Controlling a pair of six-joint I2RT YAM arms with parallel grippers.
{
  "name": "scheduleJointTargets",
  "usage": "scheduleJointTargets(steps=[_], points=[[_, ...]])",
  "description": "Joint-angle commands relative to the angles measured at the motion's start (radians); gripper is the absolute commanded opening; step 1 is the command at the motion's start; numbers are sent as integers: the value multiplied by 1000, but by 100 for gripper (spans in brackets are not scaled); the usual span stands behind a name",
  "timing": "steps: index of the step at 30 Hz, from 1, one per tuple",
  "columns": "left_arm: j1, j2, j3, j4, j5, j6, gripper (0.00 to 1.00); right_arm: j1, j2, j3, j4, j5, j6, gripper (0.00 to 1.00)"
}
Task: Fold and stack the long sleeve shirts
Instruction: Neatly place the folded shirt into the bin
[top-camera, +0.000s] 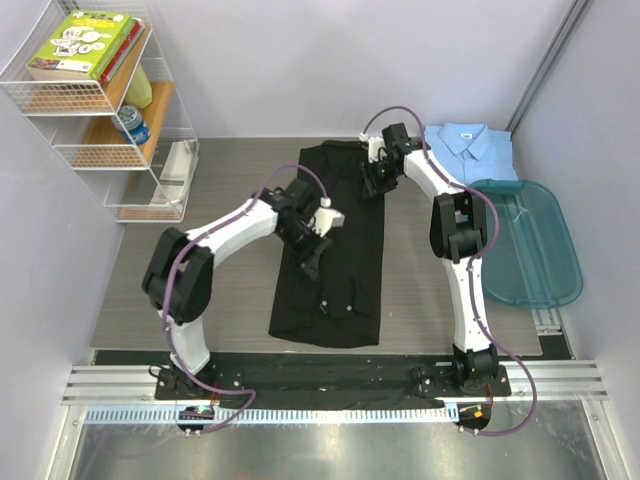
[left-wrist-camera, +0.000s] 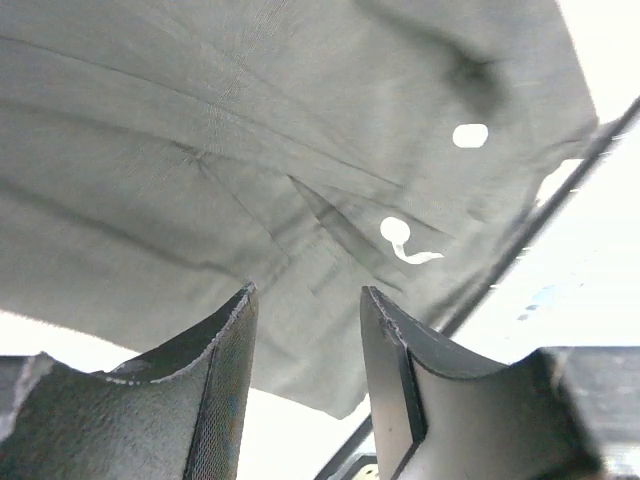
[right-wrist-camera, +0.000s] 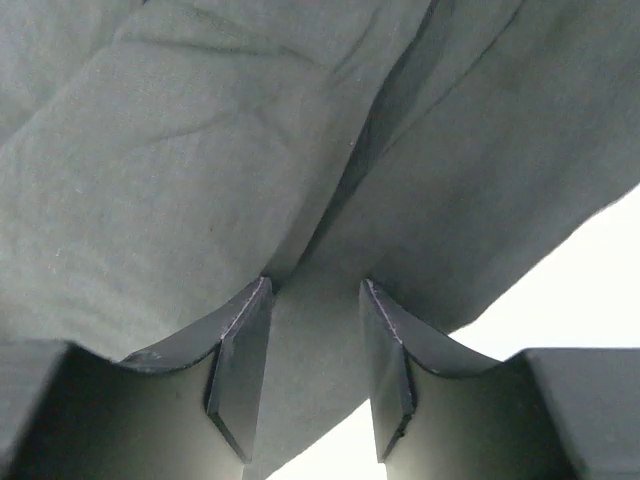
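In the overhead view, the black shirt (top-camera: 335, 290) is lying in the middle of the table (top-camera: 230, 170) as a long strip running from the upper centre down toward the arm bases. The blue shirt (top-camera: 470, 150) is sitting folded at the upper right, just above the tub (top-camera: 540, 250). The left claw (top-camera: 312, 255) is hanging over the strip's left edge about halfway down. The right claw (top-camera: 375, 182) is reaching onto the strip's upper right corner. A shelf (top-camera: 100, 110) is standing at the upper left.

In the left wrist view, the left claw (left-wrist-camera: 308, 295) is standing partly open with nothing clamped. The black shirt (left-wrist-camera: 200, 150) is filling the upper frame beyond the fingers (left-wrist-camera: 225, 400), and two pale buttons (left-wrist-camera: 470, 134) are showing at the upper right.

In the right wrist view, the right claw (right-wrist-camera: 316, 290) is standing about half closed. A fold of the black shirt (right-wrist-camera: 200, 150) is running down to its left fingertip. The claw is not pinching that fold.
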Motion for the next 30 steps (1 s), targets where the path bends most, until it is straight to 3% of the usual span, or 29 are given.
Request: scheduleJointTargets(steps=[1,8,16,22,30], points=[[81,-144,-15,61,116,-48,46,15,48,68,44,91,-15,46],[266,-241,-49,97,100,21,50,13,121,175,77,150,-12,46],[296,-247,-20,81,1,90,52,13,165,223,101,190,17,45],[262,-158,-28,187,-29,-3,48,16,-36,189,23,-55,62,57],[202,15,40,215,-75,-53,45,38,-305,-168,24,-99,30,57]])
